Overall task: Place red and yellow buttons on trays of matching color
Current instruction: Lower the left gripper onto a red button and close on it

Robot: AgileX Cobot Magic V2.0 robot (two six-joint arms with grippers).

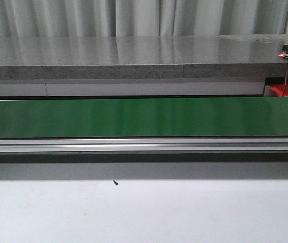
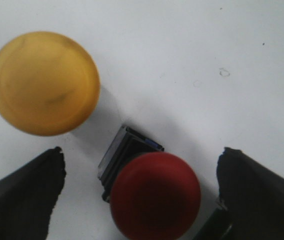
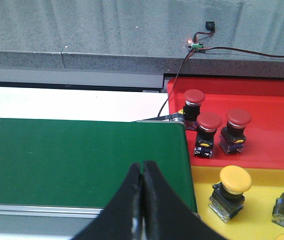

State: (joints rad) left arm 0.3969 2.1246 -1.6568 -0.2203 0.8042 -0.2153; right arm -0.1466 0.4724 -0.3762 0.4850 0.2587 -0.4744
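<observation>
My left pincer [image 2: 139, 200] is spread wide around a red button [image 2: 154, 195] lying on the white desk [image 2: 207, 60]. It looks rigid and light, its dome slippery; I'd grip the black base [image 2: 119, 152]. A yellow button [image 2: 44, 82] sits near. My right pincer [image 3: 143, 200] is clenched, empty, above the green belt [image 3: 72, 160].

A green conveyor belt [image 1: 144, 117] runs across the front view, edged below by a silver aluminium rail [image 1: 144, 146]. Behind it stands a grey speckled stone counter [image 1: 134, 55] — pale curtains [image 1: 134, 17] hang beyond. A small circuit board [image 3: 197, 46] with a lit red light sits on the counter, its dark wires [image 3: 174, 80] trailing down — the white tabletop [image 1: 144, 212] carries one tiny dark speck [image 1: 115, 182].
</observation>
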